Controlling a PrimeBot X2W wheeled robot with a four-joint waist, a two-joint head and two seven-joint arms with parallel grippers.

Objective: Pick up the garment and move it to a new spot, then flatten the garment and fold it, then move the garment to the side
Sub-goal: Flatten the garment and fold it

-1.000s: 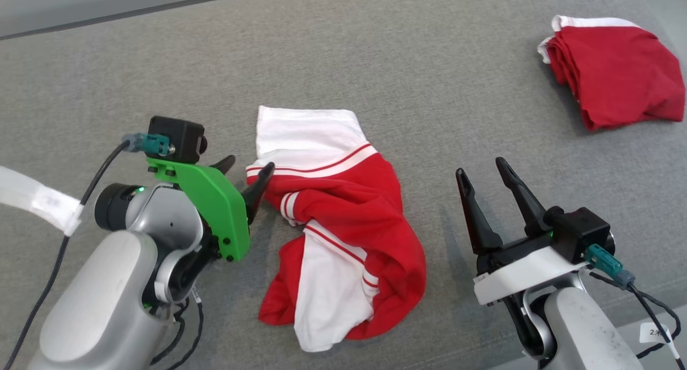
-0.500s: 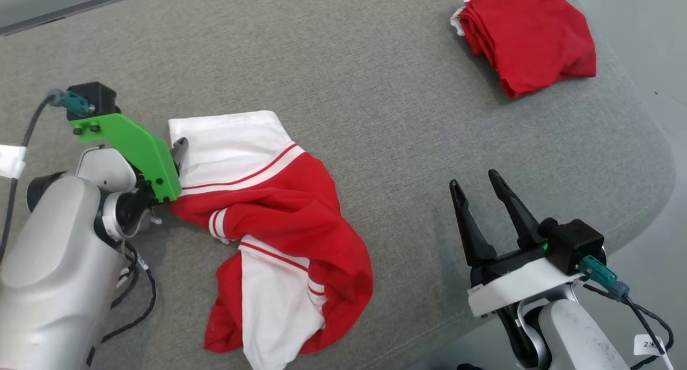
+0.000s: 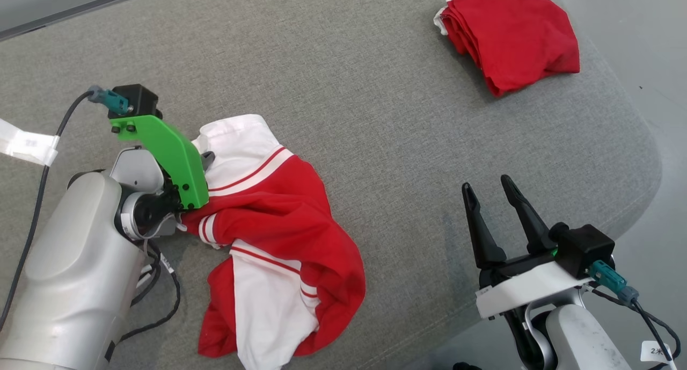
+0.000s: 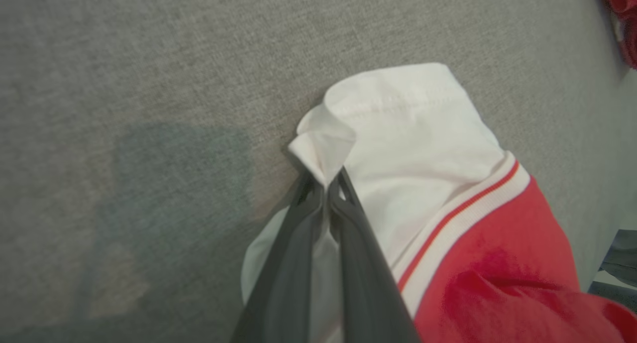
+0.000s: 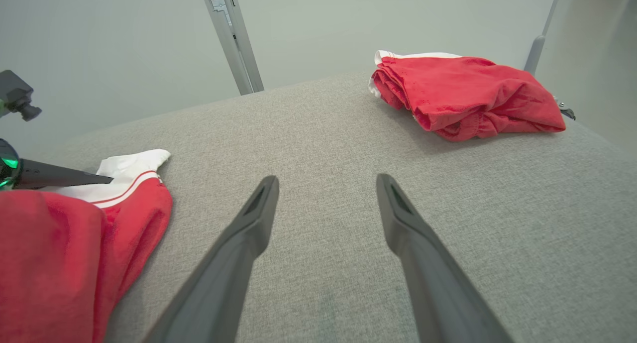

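Left claw point(image 4: 324, 184) pinches the garment's point(image 3: 279, 219) white edge, jaws nearly together; it lies crumpled on the grey cushion point(image 3: 375, 117). I'd lift slowly so that thin pinch doesn't slip. Right claw point(image 3: 485, 183) hangs wide and empty nearby.

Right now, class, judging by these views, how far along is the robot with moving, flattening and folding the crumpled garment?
Done: the left gripper is shut on the white edge of the garment. In hand: the pick-up; most of the garment lies crumpled on the grey surface. Left: moving it, flattening, folding, setting aside. The right gripper hangs open, holding nothing.
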